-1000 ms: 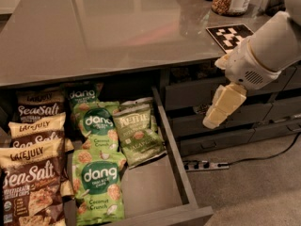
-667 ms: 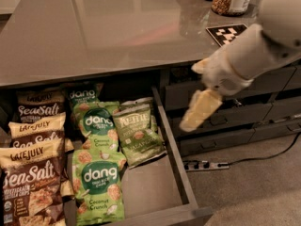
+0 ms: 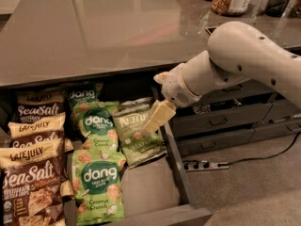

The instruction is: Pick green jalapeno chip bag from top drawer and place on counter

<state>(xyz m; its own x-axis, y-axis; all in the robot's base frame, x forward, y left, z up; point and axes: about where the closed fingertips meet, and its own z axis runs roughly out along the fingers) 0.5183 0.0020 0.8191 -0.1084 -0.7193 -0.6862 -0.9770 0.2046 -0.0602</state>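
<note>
- Under the front edge of the table [image 3: 103, 32], the top drawer [image 3: 146, 187] stands open, full of snack bags.
- The green jalapeno chip bag [image 3: 141, 145] lies flat in the drawer near its right wall, just beside the dang bags [image 3: 98, 182].
- A moment ago the claw [image 3: 157, 117] hung off to the right, outside the drawer. Now it has swung left and sits over the top part of the bag.
- The claw is open. The bag is not lifted yet.
- I think the reach is nearly done. Grabbing the bag and lifting it to the table come next.
</note>
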